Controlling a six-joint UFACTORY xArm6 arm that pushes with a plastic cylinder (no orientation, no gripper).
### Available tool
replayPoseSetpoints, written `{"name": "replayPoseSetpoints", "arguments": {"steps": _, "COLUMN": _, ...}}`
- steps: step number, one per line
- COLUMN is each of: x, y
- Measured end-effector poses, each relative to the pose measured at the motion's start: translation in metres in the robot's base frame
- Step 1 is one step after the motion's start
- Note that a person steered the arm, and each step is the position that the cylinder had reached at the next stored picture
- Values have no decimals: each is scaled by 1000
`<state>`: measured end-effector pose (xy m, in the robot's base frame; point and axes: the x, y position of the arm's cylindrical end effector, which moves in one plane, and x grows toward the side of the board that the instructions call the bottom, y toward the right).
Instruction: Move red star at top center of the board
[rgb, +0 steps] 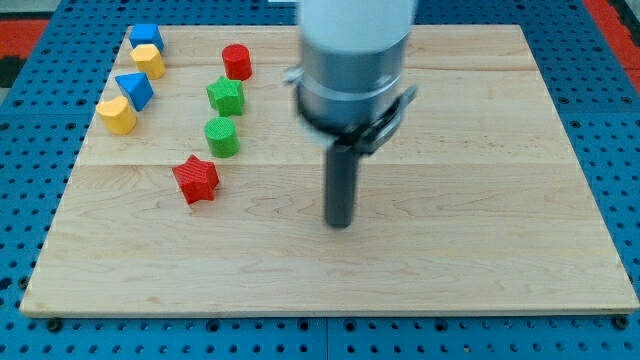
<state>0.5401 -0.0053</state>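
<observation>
My tip (341, 224) rests on worktop (480, 200), well right of red star (196, 179); no fingers on this rod.

No writing, label, brand, number or sign can be read anywhere: not on the pale wooden board (480, 150), nor on the small coloured plastic blocks, nor on the arm's grey metal housing (352, 60).

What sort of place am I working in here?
Probably a robotics lab bench for block-pushing tests: a bare wooden board sits on a blue perforated surface, with small coloured blocks like the red star. My tip rests right of it, apart.
</observation>
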Motion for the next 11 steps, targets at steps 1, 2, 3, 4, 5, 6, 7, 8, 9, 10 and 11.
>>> {"name": "replayPoseSetpoints", "arguments": {"steps": 1, "x": 32, "y": -60}}
{"name": "replayPoseSetpoints", "arguments": {"steps": 2, "x": 68, "y": -147}}
{"name": "replayPoseSetpoints", "arguments": {"steps": 3, "x": 57, "y": -259}}
{"name": "replayPoseSetpoints", "arguments": {"steps": 4, "x": 27, "y": -298}}
{"name": "replayPoseSetpoints", "arguments": {"steps": 5, "x": -25, "y": -299}}
{"name": "replayPoseSetpoints", "arguments": {"steps": 6, "x": -74, "y": -274}}
{"name": "replayPoseSetpoints", "arguments": {"steps": 7, "x": -98, "y": -273}}
{"name": "replayPoseSetpoints", "arguments": {"steps": 8, "x": -145, "y": -281}}
{"name": "replayPoseSetpoints", "arguments": {"steps": 9, "x": -203, "y": -281}}
{"name": "replayPoseSetpoints", "arguments": {"steps": 10, "x": -256, "y": -271}}
{"name": "replayPoseSetpoints", "arguments": {"steps": 11, "x": -279, "y": -269}}
